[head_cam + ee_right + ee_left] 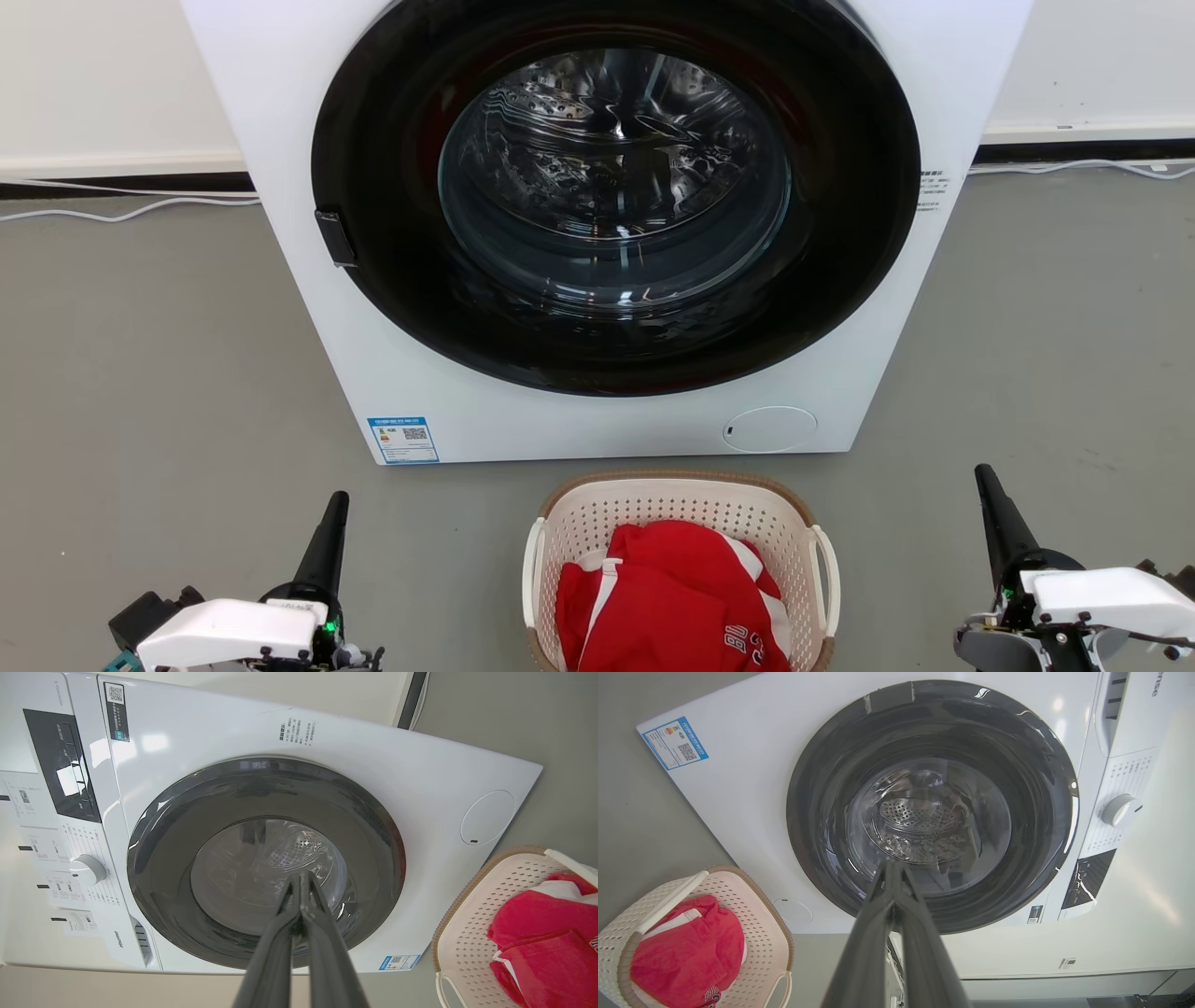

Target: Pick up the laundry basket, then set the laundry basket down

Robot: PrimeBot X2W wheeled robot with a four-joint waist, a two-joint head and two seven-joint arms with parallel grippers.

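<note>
The laundry basket (pixel 691 509) stands on the grey floor just in front of the washer, cream-white and perforated with a brown rim and white loop handles on both sides. A red and white garment (pixel 672 597) fills it. The basket (pixel 752 919) sits at the lower left of the left wrist view, and the basket (pixel 472 924) at the lower right of the right wrist view. My left gripper (pixel 336 504) is shut, well to the left of the basket and apart from it. My right gripper (pixel 985 478) is shut, off to the basket's right, holding nothing.
The white front-loading washer (pixel 439 373) with its shut dark round door (pixel 616 196) stands close behind the basket. White cables (pixel 131 210) run along the wall's foot. Bare grey floor (pixel 168 392) lies to both sides.
</note>
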